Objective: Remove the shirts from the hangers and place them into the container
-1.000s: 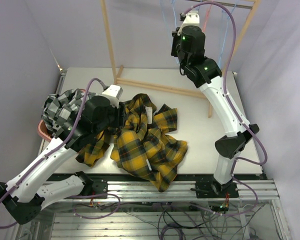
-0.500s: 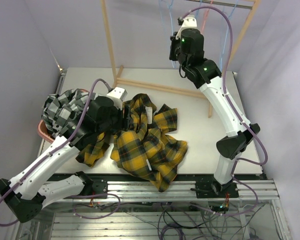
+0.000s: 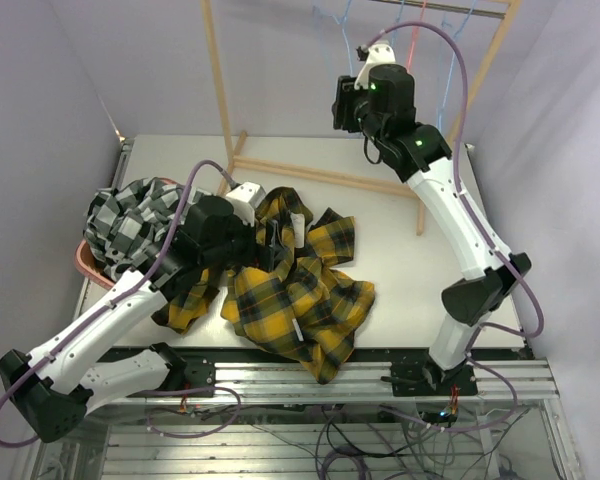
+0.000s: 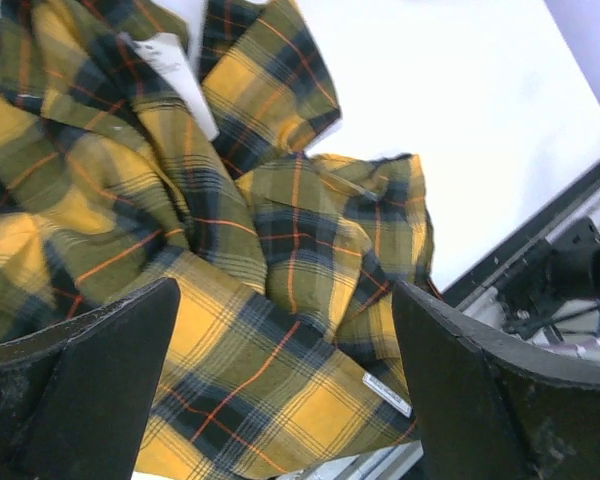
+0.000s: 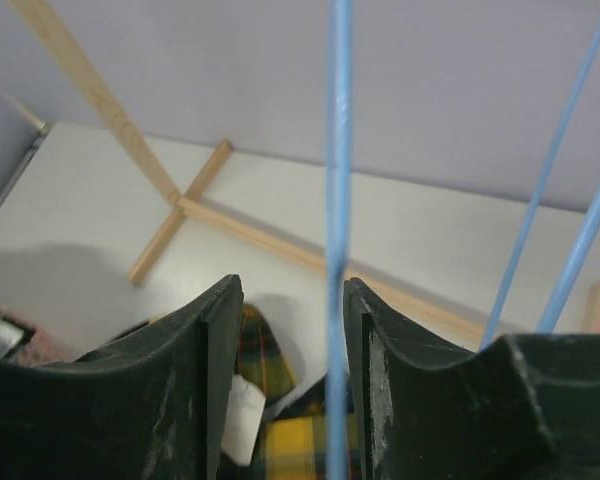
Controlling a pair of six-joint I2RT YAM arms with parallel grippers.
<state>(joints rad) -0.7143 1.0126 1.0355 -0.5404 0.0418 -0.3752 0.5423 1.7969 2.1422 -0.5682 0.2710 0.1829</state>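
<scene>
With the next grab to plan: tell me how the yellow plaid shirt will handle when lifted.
Likely floppy: the yellow plaid shirt lies crumpled in soft folds on the table. It probably drapes and trails, since it spreads wide. It seems to be light, thin cloth.

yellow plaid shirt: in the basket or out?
Out. The yellow plaid shirt lies crumpled on the table, right of the pink basket, which holds the checked shirt.

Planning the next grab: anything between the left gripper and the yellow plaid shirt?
Nothing. In the left wrist view the open left gripper looks straight onto the yellow plaid shirt, unobstructed.
</scene>
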